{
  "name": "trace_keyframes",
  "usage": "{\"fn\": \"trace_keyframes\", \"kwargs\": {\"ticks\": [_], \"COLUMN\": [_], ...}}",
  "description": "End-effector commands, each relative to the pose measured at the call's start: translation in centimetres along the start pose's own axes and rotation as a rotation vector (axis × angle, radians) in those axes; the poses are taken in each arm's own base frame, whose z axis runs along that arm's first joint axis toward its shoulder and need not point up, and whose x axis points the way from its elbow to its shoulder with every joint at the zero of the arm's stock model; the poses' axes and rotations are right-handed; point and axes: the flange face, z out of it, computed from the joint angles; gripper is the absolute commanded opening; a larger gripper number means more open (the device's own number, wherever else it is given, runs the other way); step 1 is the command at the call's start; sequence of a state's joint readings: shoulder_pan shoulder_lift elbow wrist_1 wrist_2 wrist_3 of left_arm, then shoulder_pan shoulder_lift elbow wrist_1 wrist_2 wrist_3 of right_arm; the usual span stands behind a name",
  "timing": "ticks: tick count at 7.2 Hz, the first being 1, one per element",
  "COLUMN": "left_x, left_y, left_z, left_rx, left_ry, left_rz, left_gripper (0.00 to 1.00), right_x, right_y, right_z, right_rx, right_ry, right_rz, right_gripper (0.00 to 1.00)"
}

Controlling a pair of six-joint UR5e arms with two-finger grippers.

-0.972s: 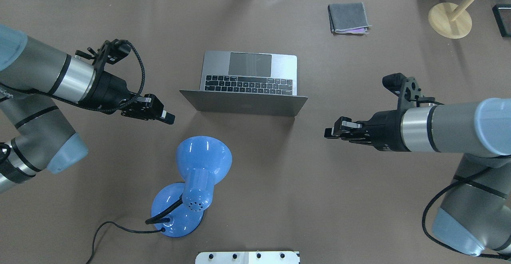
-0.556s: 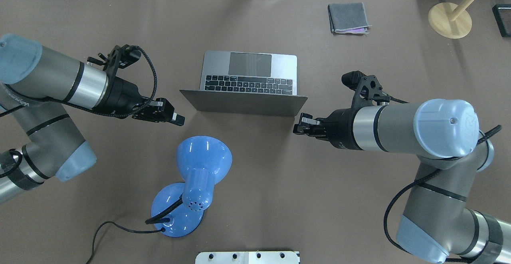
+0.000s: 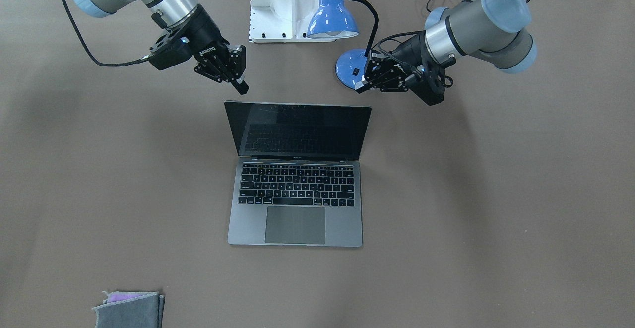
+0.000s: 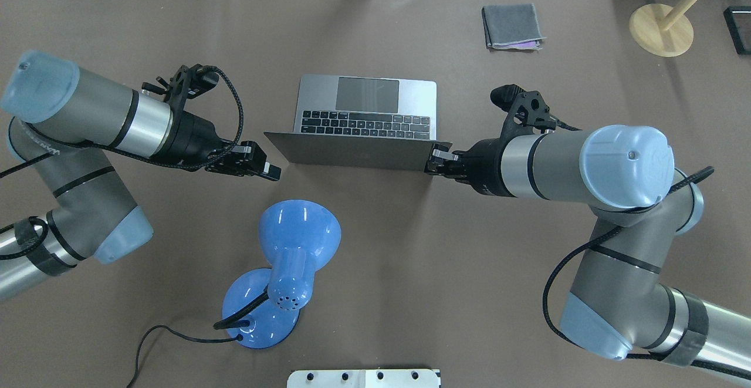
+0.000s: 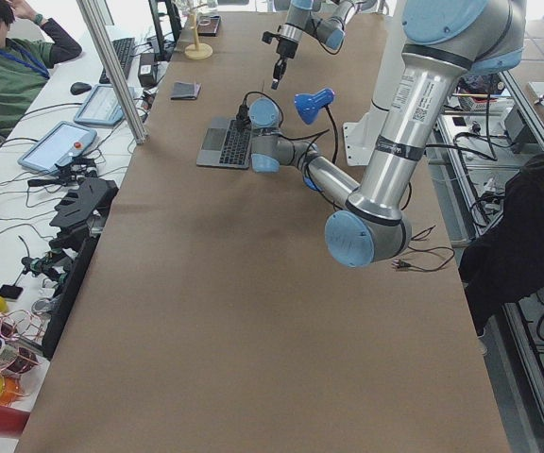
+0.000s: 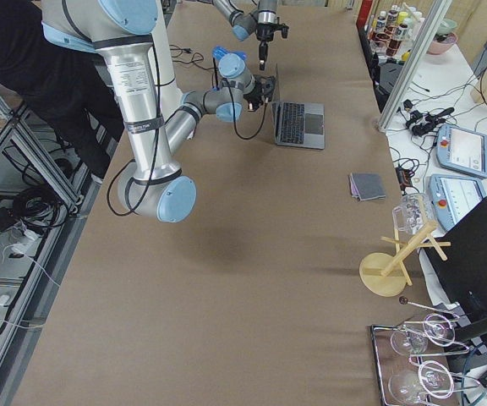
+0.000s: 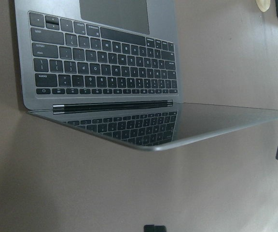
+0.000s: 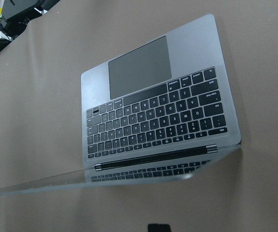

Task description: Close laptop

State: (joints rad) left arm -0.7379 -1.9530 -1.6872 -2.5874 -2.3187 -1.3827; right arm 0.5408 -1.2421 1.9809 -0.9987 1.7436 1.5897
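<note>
The space-grey laptop (image 4: 366, 106) stands open mid-table, its lid upright and its back towards the robot. It also shows in the front view (image 3: 296, 189) and in both wrist views (image 7: 105, 67) (image 8: 158, 111). My left gripper (image 4: 271, 171) is shut and empty, just behind the lid's left corner and apart from it; in the front view (image 3: 361, 85) it is on the right. My right gripper (image 4: 432, 161) is shut and empty, close behind the lid's right corner; whether it touches I cannot tell. In the front view (image 3: 241, 88) it is on the left.
A blue desk lamp (image 4: 293, 247) with its cord stands close behind the laptop, between the arms and nearer the left one. A folded grey cloth (image 4: 511, 25) lies at the far right. A wooden stand's round base (image 4: 660, 29) is at the far right corner.
Both arms have moved inward towards the back of the lid. The right gripper came far to the left, up to the lid's right corner. The left gripper moved a little right.
</note>
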Motion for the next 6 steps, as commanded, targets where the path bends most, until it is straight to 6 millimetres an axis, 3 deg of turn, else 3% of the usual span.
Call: {"fn": "trace_keyframes", "kwargs": {"ticks": [1, 3, 6], "left_x": [0.8, 1.6, 1.1], "left_y": [-0.7, -1.9, -3.3], "left_z": [0.2, 0.2, 0.0], "left_rx": [0.031, 0.127, 0.238], "left_ry": [0.004, -0.005, -0.032], "left_rz": [0.009, 0.016, 0.011], "left_gripper": [0.0, 0.0, 0.0], "right_x": [0.4, 0.5, 0.8], "right_y": [-2.4, -3.2, -3.9], "right_z": [0.3, 1.0, 1.1], "right_rx": [0.039, 0.048, 0.055], "right_ry": [0.018, 0.028, 0.038], "right_rz": [0.006, 0.01, 0.011], "right_gripper": [0.0, 0.0, 0.0]}}
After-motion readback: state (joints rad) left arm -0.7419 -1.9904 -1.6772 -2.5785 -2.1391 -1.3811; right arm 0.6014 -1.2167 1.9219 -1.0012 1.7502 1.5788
